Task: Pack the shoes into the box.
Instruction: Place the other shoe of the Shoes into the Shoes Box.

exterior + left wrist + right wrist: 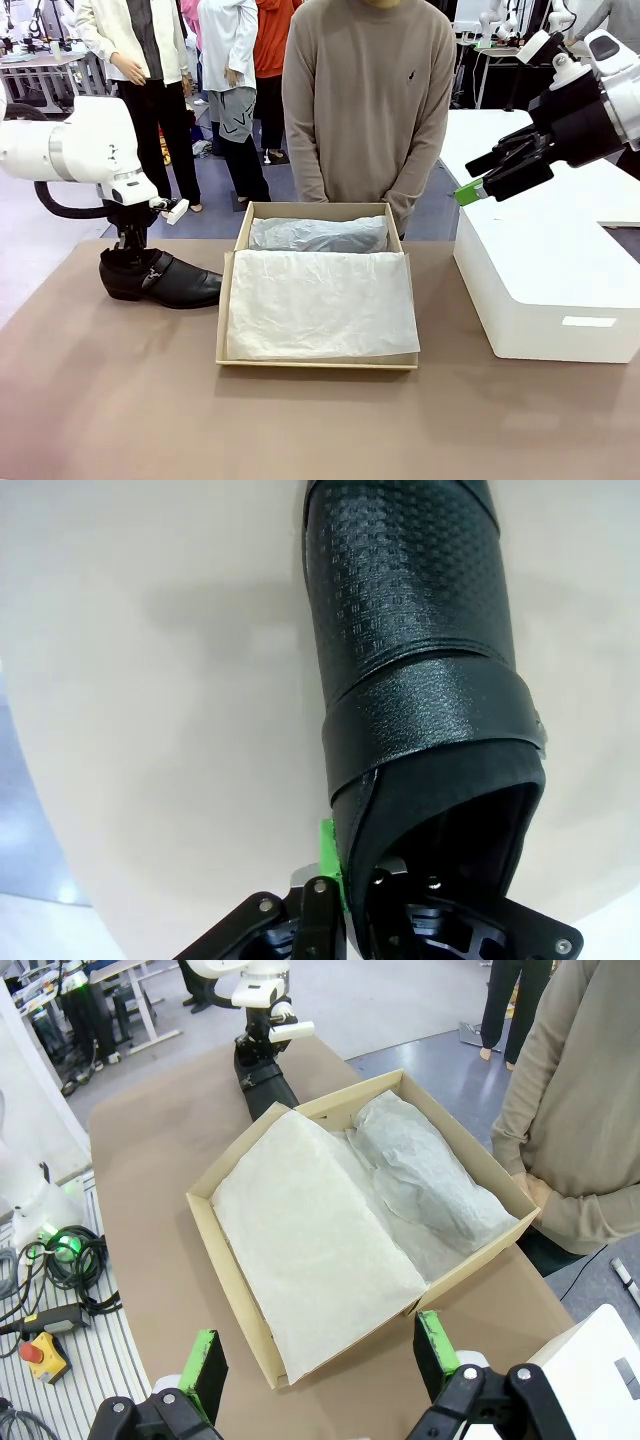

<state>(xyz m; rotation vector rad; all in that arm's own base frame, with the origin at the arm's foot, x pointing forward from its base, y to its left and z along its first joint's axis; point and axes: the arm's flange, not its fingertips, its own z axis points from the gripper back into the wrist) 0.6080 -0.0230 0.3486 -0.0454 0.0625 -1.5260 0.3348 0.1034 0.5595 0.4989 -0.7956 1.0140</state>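
One glossy black shoe (pixel 165 280) lies on the brown table left of the box, toe pointing right. My left gripper (pixel 130 250) comes straight down onto its heel. In the left wrist view the left gripper (pixel 345 870) is shut on the shoe's (pixel 420 680) heel collar, one green pad (pixel 327 865) outside and the other finger inside the opening. The tan box (pixel 228 300) sits at the centre, lined with white tissue, with a tissue-wrapped bundle (pixel 318 235) along its far side. My right gripper (pixel 475 178) hangs open in the air at the right, looking down on the box (pixel 235 1300) between its fingers (pixel 205 1360).
A large white block (pixel 540 290) stands on the table right of the box. A person (pixel 365 100) stands close behind the box's far edge, hands down. Bare tabletop lies in front of the box. Cables and a red button unit (pixel 40 1350) sit off the table's near side.
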